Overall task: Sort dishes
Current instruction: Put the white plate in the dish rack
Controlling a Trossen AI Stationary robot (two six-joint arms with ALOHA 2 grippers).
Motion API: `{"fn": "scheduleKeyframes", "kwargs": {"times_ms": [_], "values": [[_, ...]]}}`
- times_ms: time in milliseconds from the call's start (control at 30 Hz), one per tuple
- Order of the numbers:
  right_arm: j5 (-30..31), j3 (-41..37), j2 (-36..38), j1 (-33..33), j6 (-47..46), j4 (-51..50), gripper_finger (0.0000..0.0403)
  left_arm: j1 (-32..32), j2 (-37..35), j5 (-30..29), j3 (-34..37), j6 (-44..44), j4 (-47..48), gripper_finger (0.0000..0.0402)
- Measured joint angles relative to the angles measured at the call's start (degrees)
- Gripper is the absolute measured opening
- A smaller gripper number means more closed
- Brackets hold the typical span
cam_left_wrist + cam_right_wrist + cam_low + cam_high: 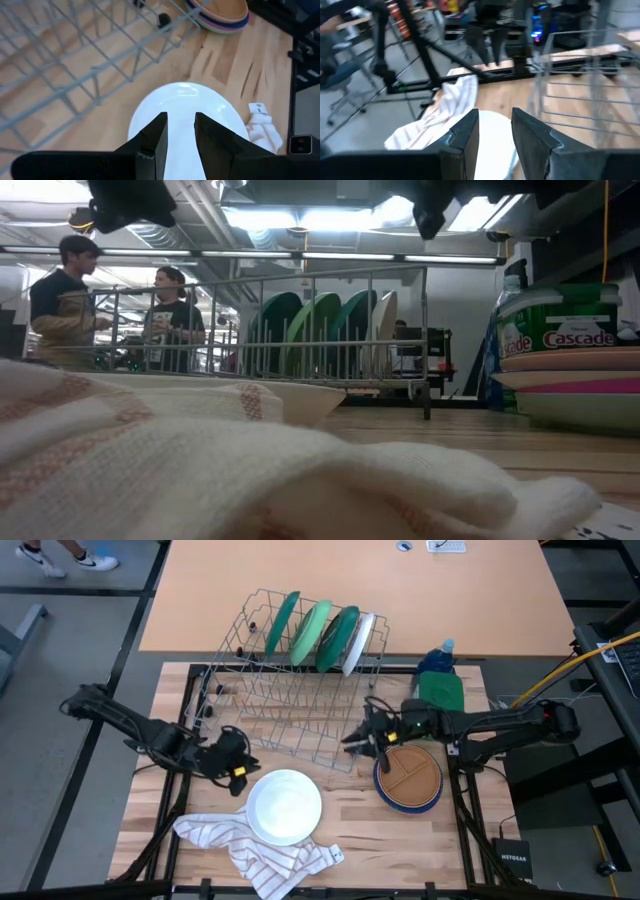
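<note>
Left gripper (238,768) hovers at the white plate's (285,806) 10 o'clock edge, just beside its rim; its wrist view looks down at a slant past the fingers (159,137) onto the plate (186,115), so the plate lies ahead of and below them. Fingers are parted by a narrow gap with nothing between them. The plate is round, so no long axis to line up on; approach over the near rim looks right. It sits flat on the counter (350,815), its 6 o'clock side overlapping the white striped cloth (262,852). Left arm is clearly nearer to it. Right gripper (362,737) is at the rack's 4 o'clock corner, just off the 11 o'clock rim of the stacked bowls (408,778), fingers (470,131) slightly apart, holding nothing. Containers: wire dish rack (290,690) holds four plates upright in its 12 o'clock row, dark green, light green, dark green, white (360,640); the remaining slots look bare. The stack has a tan divided dish (412,772) on top, nested in a blue one. Judgement: white plate goes next, into the rack.
</note>
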State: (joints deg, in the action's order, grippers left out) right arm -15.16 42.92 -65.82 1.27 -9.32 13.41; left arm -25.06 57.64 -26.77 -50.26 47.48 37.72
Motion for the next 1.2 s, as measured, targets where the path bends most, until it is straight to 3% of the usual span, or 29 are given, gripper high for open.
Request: {"fn": "scheduleKeyframes", "kwargs": {"times_ms": [267,467,800,1200], "values": [[0.94,0.00,0.00,-7.94,14.93,-0.41,0.0117,-1.56,7.65,0.20,0.00,4.74,-1.19,0.0088],[7.61,0.04,-0.79,-12.93,24.30,-0.29,0.0117,-1.59,11.78,1.14,0.00,15.92,-1.09,0.0088],[12.70,0.07,-11.15,-14.79,31.59,0.07,0.0117,-1.62,13.12,4.54,0.00,33.76,3.77,0.0088],[12.80,0.35,-22.78,-14.81,35.17,-0.02,0.0117,-3.69,14.39,4.54,0.00,48.61,12.88,0.0088]]}}
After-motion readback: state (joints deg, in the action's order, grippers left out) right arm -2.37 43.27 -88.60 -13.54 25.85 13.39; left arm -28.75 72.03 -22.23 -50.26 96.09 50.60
